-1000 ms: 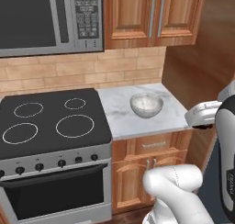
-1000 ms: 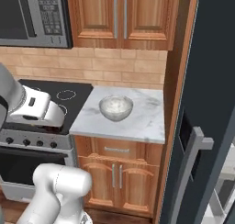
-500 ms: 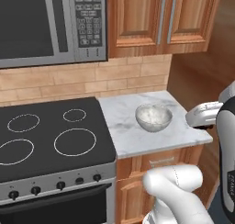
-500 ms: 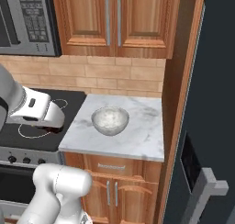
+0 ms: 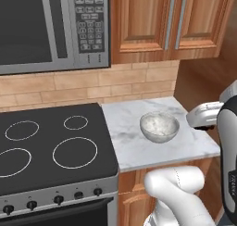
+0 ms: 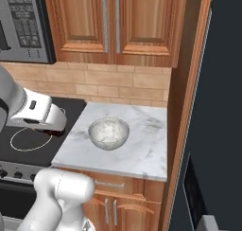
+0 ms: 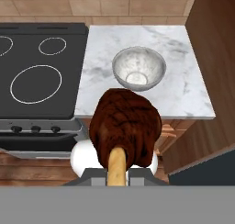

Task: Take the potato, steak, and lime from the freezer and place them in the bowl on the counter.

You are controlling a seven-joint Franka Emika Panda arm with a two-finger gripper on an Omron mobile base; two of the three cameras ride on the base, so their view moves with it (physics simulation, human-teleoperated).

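In the hand view my gripper [image 7: 117, 172] is shut on the steak [image 7: 125, 124], a dark brown-red piece with a tan end, held in the air in front of the counter's edge. Beyond it, the silvery bowl [image 7: 138, 68] stands empty on the marble counter [image 7: 188, 87]. From the base cameras the bowl [image 5: 159, 126] [image 6: 108, 133] sits mid-counter, with the hand [image 5: 203, 116] to its right in the left view and the hand [image 6: 40, 114] to its left in the right view. The dark freezer [image 6: 222, 107] rises at the right. The potato and the lime are out of view.
A black stovetop [image 5: 46, 151] adjoins the counter on the left, with a microwave [image 5: 51, 28] above it. Wooden wall cabinets [image 6: 113, 24] hang over the counter. A brown side panel [image 6: 182, 121] separates the counter from the freezer.
The whole scene has shifted and grown in both base views: the base has driven closer to the counter. The arm keeps its pose, and the gripper stays shut.
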